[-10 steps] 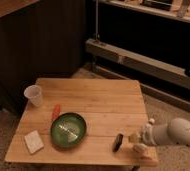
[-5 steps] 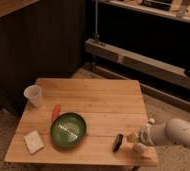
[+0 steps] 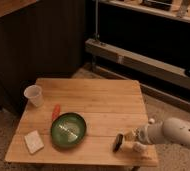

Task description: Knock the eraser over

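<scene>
The eraser point(image 3: 118, 142) is a small black oblong slab near the front right of the wooden table point(image 3: 103, 105), leaning or tilted. My gripper point(image 3: 131, 141) comes in from the right on a white arm point(image 3: 175, 134) and sits right beside the eraser, at its right side, just about touching it.
A green bowl point(image 3: 68, 130) sits at the front middle, an orange-red object point(image 3: 55, 111) behind its left rim. A white cup point(image 3: 34, 95) stands at the left edge. A pale flat block point(image 3: 34, 141) lies at the front left corner. A dark shelf unit stands behind.
The arm has shifted slightly left toward the eraser. The eraser stays at about the same spot.
</scene>
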